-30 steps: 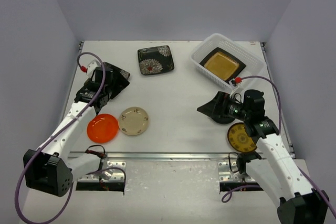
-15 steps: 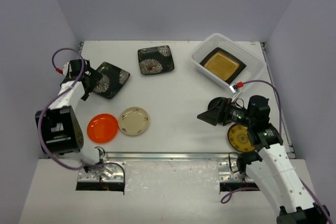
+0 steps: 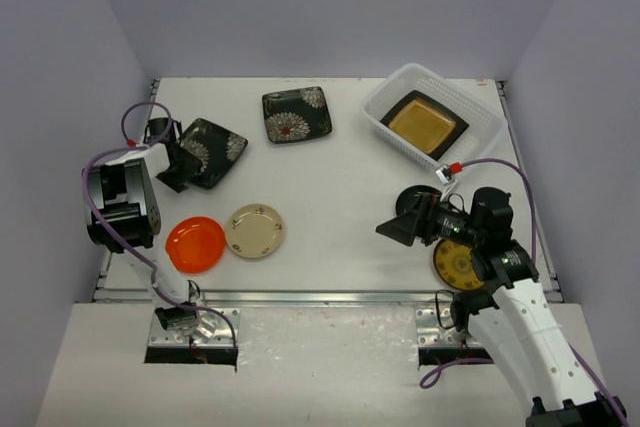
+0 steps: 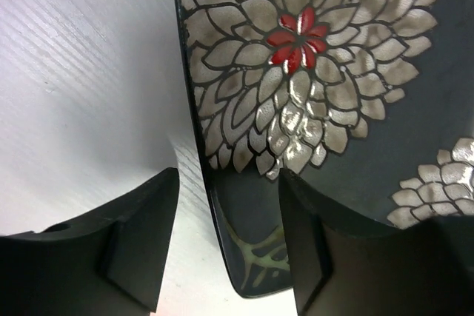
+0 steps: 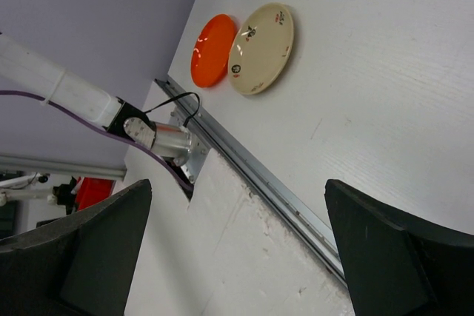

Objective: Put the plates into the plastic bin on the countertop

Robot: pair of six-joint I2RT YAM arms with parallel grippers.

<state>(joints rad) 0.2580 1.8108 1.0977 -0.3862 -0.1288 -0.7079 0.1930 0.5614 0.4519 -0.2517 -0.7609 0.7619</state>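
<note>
On the countertop, left gripper straddles floral plate rim.

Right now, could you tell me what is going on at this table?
The left gripper straddles the rim of one square black floral plate, jaws open. The right gripper hangs open above the white countertop beside a round yellow-patterned dark plate. The white slotted plastic bin holds one square amber-centred plate; the other floral plate, a round orange plate and a round cream plate lie outside.
</note>
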